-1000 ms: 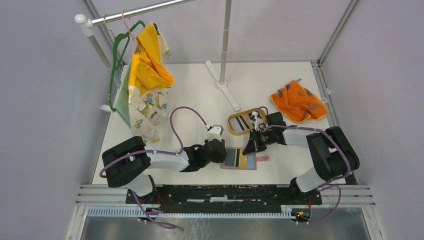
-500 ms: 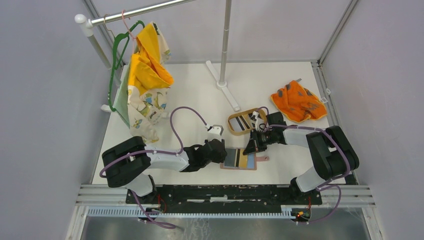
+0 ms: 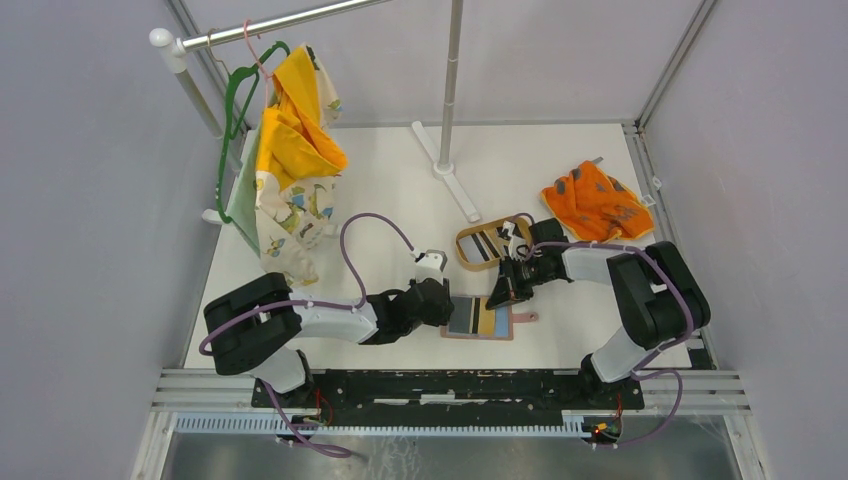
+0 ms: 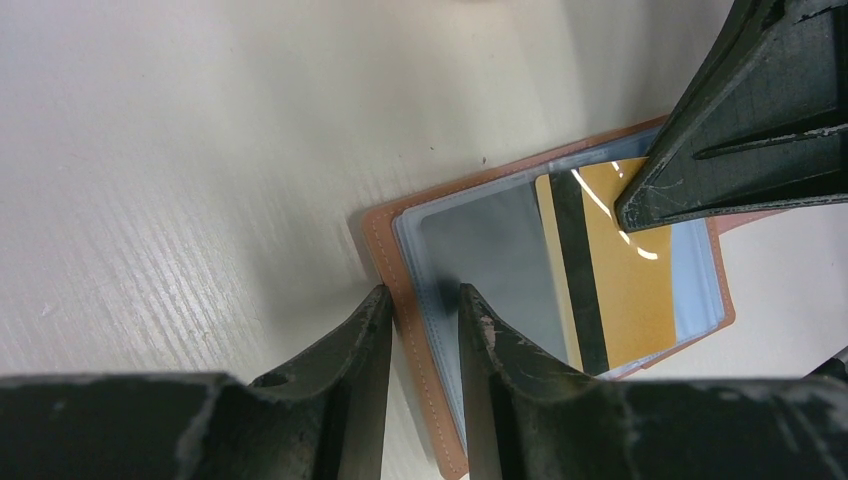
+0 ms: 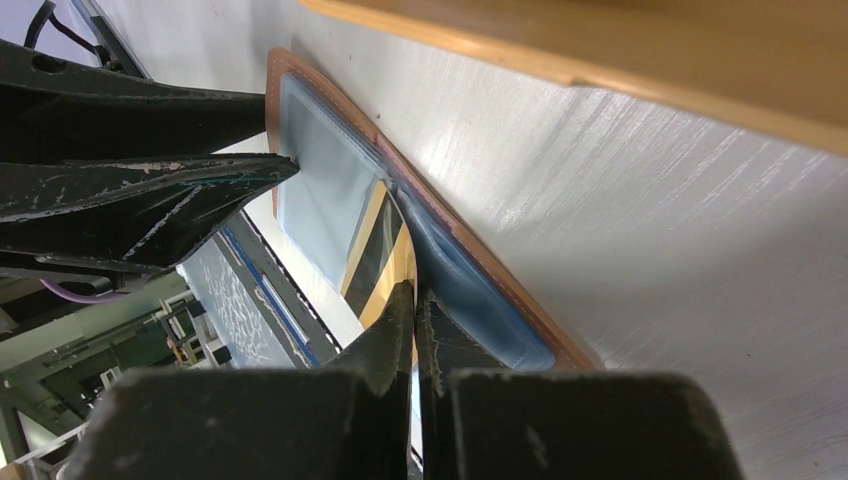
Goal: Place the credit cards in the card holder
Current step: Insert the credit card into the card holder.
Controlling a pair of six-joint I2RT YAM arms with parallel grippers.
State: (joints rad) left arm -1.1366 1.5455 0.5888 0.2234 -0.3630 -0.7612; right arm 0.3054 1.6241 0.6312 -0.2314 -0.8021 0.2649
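The reddish-brown card holder (image 3: pixel 480 321) lies open on the table between the arms, its blue-grey pockets facing up. My left gripper (image 3: pixel 447 308) is slightly open over the holder's left edge (image 4: pixel 378 235), one finger on the leather and one on the pocket sheet. A dark grey card (image 4: pixel 490 250) sits in the left pocket. My right gripper (image 5: pixel 413 292) is shut on a yellowish credit card (image 4: pixel 620 290) with a black stripe, which lies partly over the pockets. More credit cards (image 3: pixel 485 246) lie in the oval wooden tray (image 3: pixel 466 258) behind.
An orange patterned cloth (image 3: pixel 597 203) lies at the back right. Clothes on a green hanger (image 3: pixel 290 150) hang from a rail at the back left. A pole on a flat foot (image 3: pixel 447 150) stands at the back centre.
The right arm's elbow has shifted slightly left and its gripper has stayed in place with the yellowish card. The left arm has not moved.
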